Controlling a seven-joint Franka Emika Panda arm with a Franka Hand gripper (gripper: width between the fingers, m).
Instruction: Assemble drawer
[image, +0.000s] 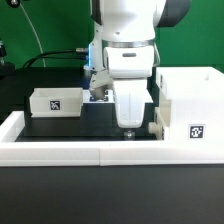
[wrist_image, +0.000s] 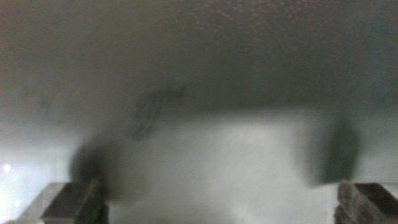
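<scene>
White parts are counted on the desk (image: 70, 128): one case (image: 185, 100), one tray (image: 57, 101) well apart from it; beside the case, the tool (image: 126, 127) is spread wide, gripping nothing.

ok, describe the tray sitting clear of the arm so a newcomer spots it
Find the robot arm mid-table. On the exterior view's left of it stands a low white box, the tray. It is much shorter than the tall case opposite.

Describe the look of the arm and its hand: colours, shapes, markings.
The glossy white rounded arm has a dark grey band at a joint. Its white tapering hand ends in two grey flat-sided fingers. No markings are legible.
</scene>
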